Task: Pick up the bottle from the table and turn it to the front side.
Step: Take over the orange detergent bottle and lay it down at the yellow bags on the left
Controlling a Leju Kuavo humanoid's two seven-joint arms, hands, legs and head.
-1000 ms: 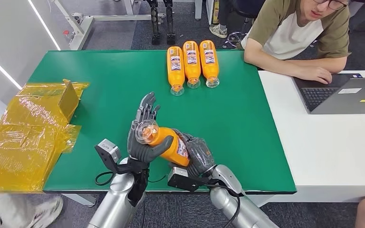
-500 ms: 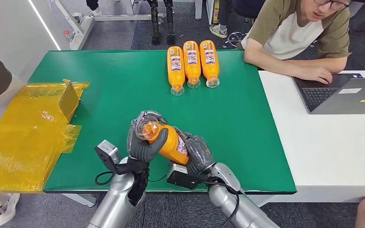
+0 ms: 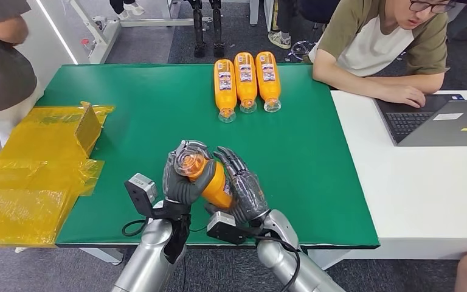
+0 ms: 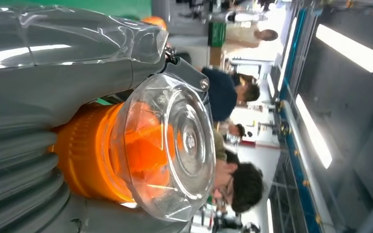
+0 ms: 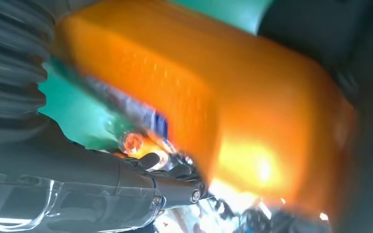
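An orange bottle [image 3: 214, 184] with a clear cap [image 3: 188, 163] is lifted off the green table [image 3: 316, 164] near its front edge, cap end tilted up toward me. My left hand [image 3: 181, 182] grips it around the neck just below the cap; the left wrist view has the cap [image 4: 175, 145] and orange neck close up inside my left hand [image 4: 53, 73]. My right hand [image 3: 243, 190] lies along the bottle's right side with its fingers stretched out and apart, touching it. In the right wrist view the orange body [image 5: 213, 97] is blurred, close against my right hand [image 5: 77, 184].
Three more orange bottles [image 3: 245, 82] lie side by side at the table's far edge. Crumpled yellow wrap [image 3: 36, 164] covers the left end. A person sits at a laptop [image 3: 444, 121] on the white table to the right; another person [image 3: 0, 61] stands at far left.
My left hand's fingers have wrapped around the bottle's neck. My right hand's fingers have uncurled from the bottle's base and straightened. A person has stepped in at the left.
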